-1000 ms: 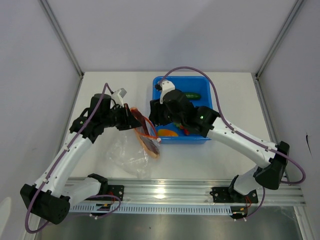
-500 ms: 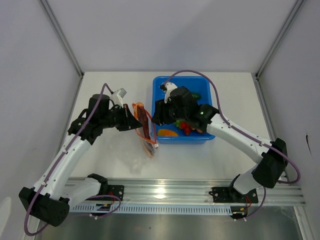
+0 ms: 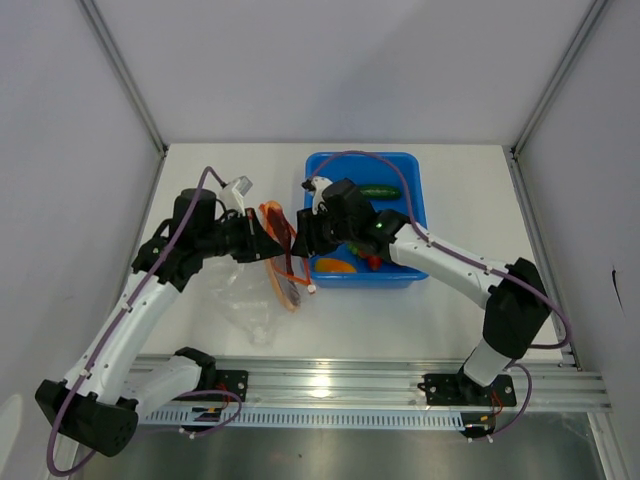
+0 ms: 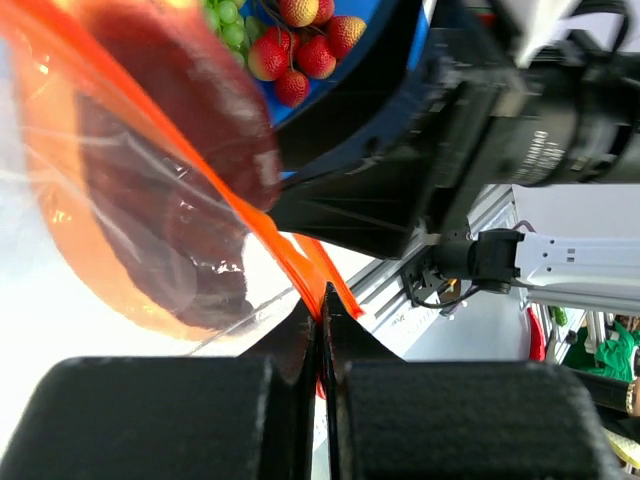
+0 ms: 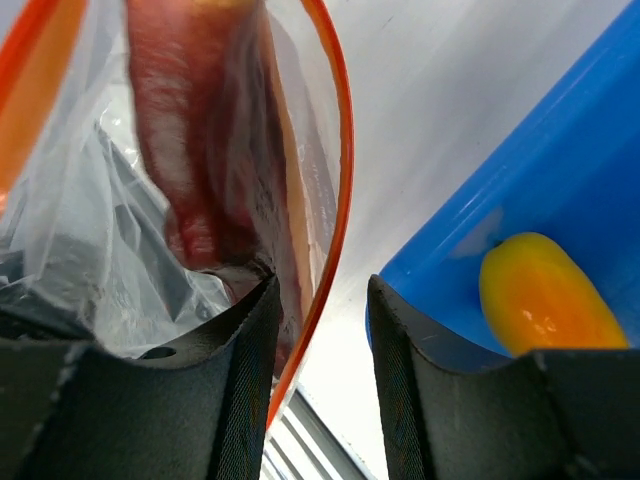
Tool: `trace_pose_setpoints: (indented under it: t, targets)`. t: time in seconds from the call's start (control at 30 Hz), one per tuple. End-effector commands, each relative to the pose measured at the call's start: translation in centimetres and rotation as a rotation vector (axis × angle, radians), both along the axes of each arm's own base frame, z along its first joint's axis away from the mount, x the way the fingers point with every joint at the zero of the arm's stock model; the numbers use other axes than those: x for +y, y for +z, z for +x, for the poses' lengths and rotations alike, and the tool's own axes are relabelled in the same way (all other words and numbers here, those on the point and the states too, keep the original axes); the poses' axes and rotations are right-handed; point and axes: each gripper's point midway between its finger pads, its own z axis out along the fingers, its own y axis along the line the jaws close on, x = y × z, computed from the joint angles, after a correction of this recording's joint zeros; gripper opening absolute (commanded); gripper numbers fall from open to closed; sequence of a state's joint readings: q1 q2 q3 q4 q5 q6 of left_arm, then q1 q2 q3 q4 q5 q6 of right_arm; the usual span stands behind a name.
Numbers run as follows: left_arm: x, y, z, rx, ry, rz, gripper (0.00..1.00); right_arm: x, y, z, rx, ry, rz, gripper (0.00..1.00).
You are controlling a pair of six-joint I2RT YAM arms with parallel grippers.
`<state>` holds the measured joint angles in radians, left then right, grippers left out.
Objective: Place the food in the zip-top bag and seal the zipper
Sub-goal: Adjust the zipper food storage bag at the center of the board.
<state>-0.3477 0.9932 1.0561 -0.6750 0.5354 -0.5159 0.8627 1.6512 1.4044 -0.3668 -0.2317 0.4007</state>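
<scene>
My left gripper (image 3: 262, 243) is shut on the orange-red zipper (image 4: 300, 262) of the clear zip-top bag (image 3: 252, 300) and holds its mouth up, left of the blue bin (image 3: 418, 200). The red-brown meat slice (image 4: 175, 190) lies inside the bag; it also shows in the right wrist view (image 5: 195, 150). My right gripper (image 3: 302, 243) is open at the bag mouth, and the zipper rim (image 5: 345, 180) runs between its fingers. The cucumber (image 3: 380, 191), red fruits (image 3: 370, 259) and orange-yellow piece (image 3: 335, 265) lie in the bin.
The bin stands at the table's back middle, against the right arm's wrist. The bag's loose body sags onto the table near the metal rail (image 3: 380, 385) at the front. Grey walls close in both sides.
My right gripper has moved down beside the bag mouth. My left gripper has kept hold of the zipper and shifted slightly, turning the mouth toward the right gripper.
</scene>
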Motion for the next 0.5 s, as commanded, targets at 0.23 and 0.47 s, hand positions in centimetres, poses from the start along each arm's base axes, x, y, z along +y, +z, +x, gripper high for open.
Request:
trace_pose_setpoints:
  t: [0.23, 0.47]
  targets:
    - [-0.5, 2.6, -0.7, -0.076, -0.038, -0.044, 0.01, 2.6, -0.5, 1.0, 0.004, 0.045, 0.047, 0.11]
    - [2.6, 1.0, 0.4, -0.071, 0.117, 0.110, 0.01, 2.2, 3.8, 0.2, -0.132, 0.025, 0.005, 0.00]
